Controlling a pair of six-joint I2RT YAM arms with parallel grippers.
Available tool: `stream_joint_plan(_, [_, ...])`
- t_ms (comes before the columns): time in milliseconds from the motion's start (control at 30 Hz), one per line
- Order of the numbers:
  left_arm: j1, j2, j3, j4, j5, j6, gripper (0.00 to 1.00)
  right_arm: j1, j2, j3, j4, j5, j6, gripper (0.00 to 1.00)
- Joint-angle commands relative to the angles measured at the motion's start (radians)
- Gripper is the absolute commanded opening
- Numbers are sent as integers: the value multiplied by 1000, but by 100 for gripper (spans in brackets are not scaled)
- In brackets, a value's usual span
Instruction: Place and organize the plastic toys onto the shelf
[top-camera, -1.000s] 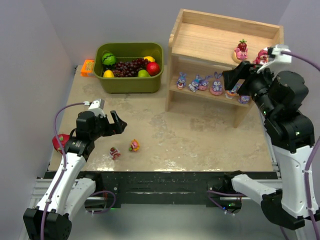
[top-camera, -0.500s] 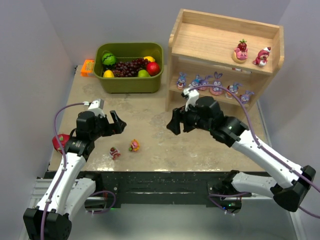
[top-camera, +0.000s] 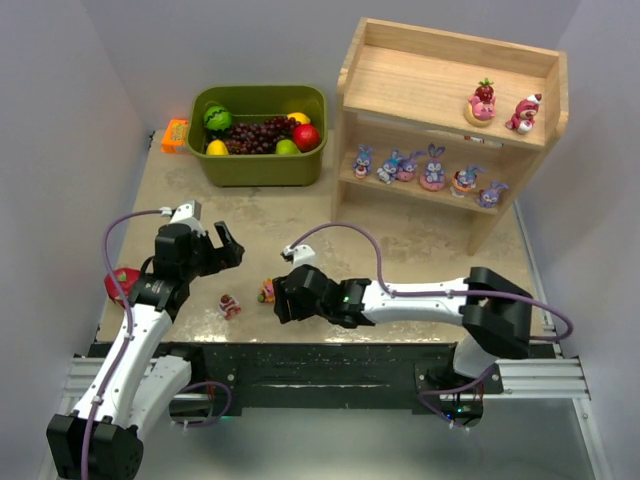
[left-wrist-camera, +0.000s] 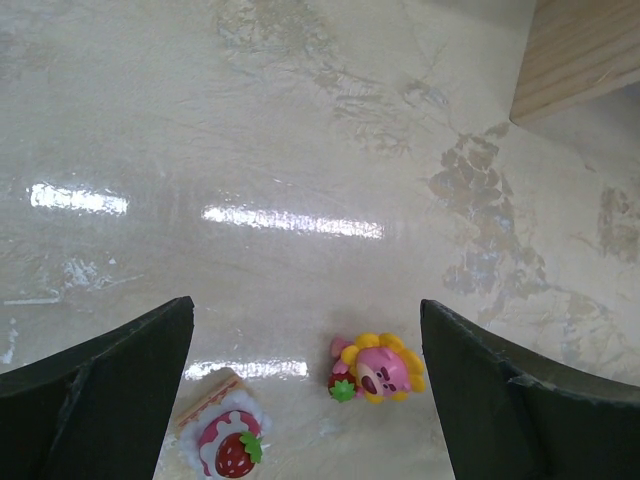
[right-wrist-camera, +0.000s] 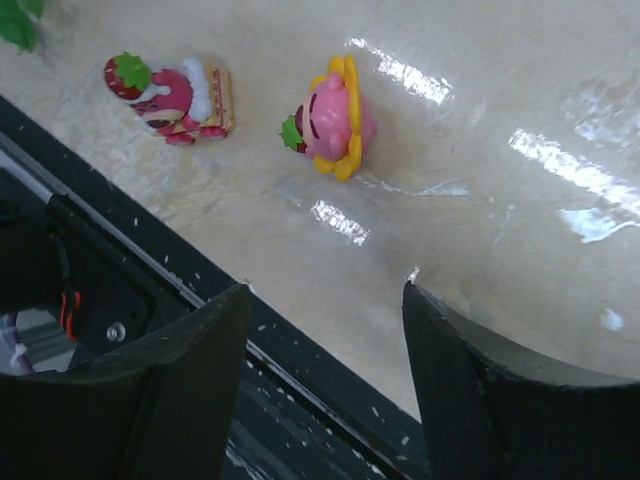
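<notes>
Nearest the table's front edge, the right gripper (right-wrist-camera: 325, 290) hung low with its jaws spread wide and nothing between them. It sat just beside the flower-topped bear (right-wrist-camera: 335, 115) without touching it. The strawberry-topped bear (right-wrist-camera: 175, 95) sat close on that one's left, both on the mottled table (top-camera: 400, 260). A little farther back, the left gripper (left-wrist-camera: 305, 310) hovered above the two toys, its jaws also wide apart and empty. Beyond stood the olive bin (top-camera: 260, 172) of fake fruit (top-camera: 262, 135) at far left and the shelf (top-camera: 420, 80) at far right. The shelf carried blue-purple bunnies (top-camera: 433, 168) in a row on its lower tier and two pink-red bears (top-camera: 483, 102) on top.
</notes>
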Motion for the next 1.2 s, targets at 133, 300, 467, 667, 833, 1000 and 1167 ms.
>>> stream_joint_plan(133, [-3, -11, 31, 16, -17, -2, 99, 11, 152, -9, 256, -12, 204, 31])
stream_joint_plan(300, [-3, -12, 29, 16, -14, 3, 100, 18, 209, -60, 403, -34, 255, 15])
stream_joint_plan(467, [-3, -11, 29, 17, -16, 6, 99, 18, 261, -68, 465, -39, 289, 3])
stream_joint_plan(667, [-3, -9, 29, 17, -14, 7, 100, 18, 333, -60, 499, 0, 315, 0])
stream_joint_plan(833, [-3, -11, 28, 17, -13, 10, 99, 14, 323, -97, 473, 110, 335, 0])
stream_joint_plan(1000, [-3, -11, 28, 20, -7, 12, 100, -9, 329, -117, 459, 148, 340, 0])
stream_joint_plan(1167, [-3, -14, 26, 20, -4, 15, 100, -51, 321, -152, 514, 165, 329, 0])
